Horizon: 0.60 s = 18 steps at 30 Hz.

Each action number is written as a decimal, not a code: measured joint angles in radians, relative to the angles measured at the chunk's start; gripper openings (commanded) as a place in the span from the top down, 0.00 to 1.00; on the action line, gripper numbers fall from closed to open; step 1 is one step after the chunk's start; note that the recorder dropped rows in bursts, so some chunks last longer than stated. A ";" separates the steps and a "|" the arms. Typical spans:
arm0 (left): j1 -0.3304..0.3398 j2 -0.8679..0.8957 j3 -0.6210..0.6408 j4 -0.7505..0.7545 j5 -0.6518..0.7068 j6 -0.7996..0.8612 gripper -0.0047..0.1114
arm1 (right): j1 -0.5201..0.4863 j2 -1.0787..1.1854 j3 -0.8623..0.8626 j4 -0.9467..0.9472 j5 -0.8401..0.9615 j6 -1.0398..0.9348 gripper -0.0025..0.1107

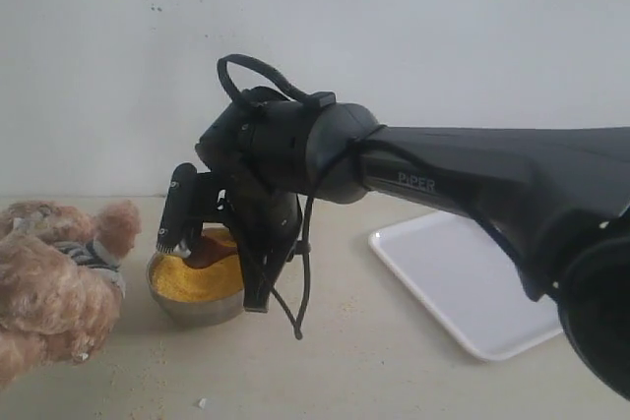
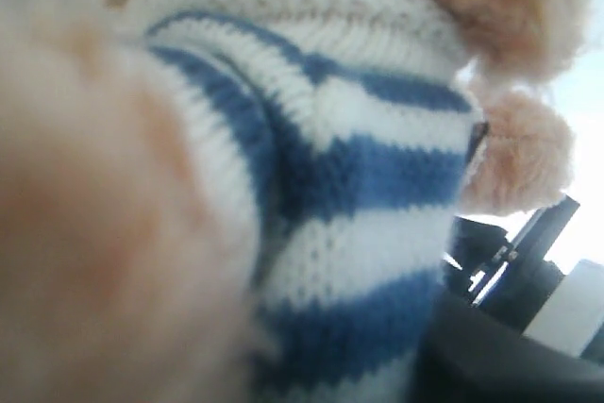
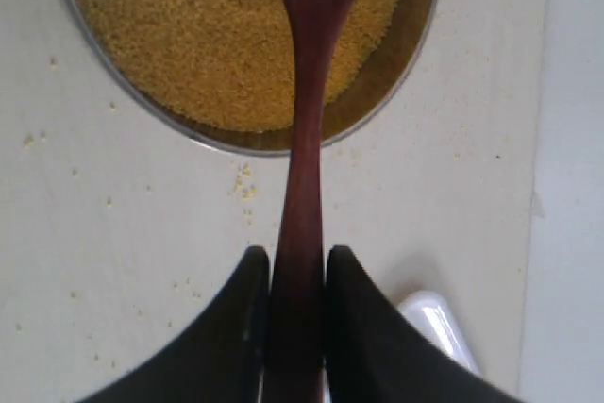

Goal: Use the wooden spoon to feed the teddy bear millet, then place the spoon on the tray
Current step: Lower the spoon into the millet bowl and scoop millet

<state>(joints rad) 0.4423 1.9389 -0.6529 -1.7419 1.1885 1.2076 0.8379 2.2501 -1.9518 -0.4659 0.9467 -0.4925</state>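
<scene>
The teddy bear (image 1: 49,277) lies at the left edge of the exterior view, and its blue-and-white striped shirt (image 2: 359,176) fills the left wrist view. A finger of my left gripper shows at the lower right of that view. A steel bowl (image 1: 187,310) of yellow millet (image 1: 202,277) stands just right of the bear. My right gripper (image 1: 231,238) hangs over the bowl, shut on the handle of the wooden spoon (image 3: 304,139). The right wrist view shows this gripper (image 3: 297,257) clamping the handle, with the spoon's bowl end down at the millet (image 3: 217,35). The white tray (image 1: 463,282) lies to the right.
Loose grains are scattered on the beige table around the steel bowl (image 3: 406,73). A corner of the tray (image 3: 439,327) shows beside my right fingers. The black right arm (image 1: 472,179) stretches across above the tray. A pale wall stands close behind.
</scene>
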 measured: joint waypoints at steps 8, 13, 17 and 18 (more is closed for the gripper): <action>0.000 0.000 0.000 0.000 0.000 0.008 0.93 | 0.019 0.023 0.000 0.144 0.017 -0.009 0.98; 0.000 0.000 0.000 0.000 0.000 0.014 0.93 | 0.019 0.023 0.000 0.106 0.019 0.111 0.98; 0.000 0.000 0.000 0.000 0.000 0.024 0.93 | 0.019 0.023 0.000 0.044 0.021 0.178 0.98; 0.000 0.000 0.000 0.000 0.000 0.029 0.93 | 0.019 0.023 0.000 0.032 0.024 0.186 0.98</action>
<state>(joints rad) 0.4423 1.9389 -0.6529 -1.7419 1.1885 1.2367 0.8570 2.2732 -1.9518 -0.4342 0.9703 -0.3061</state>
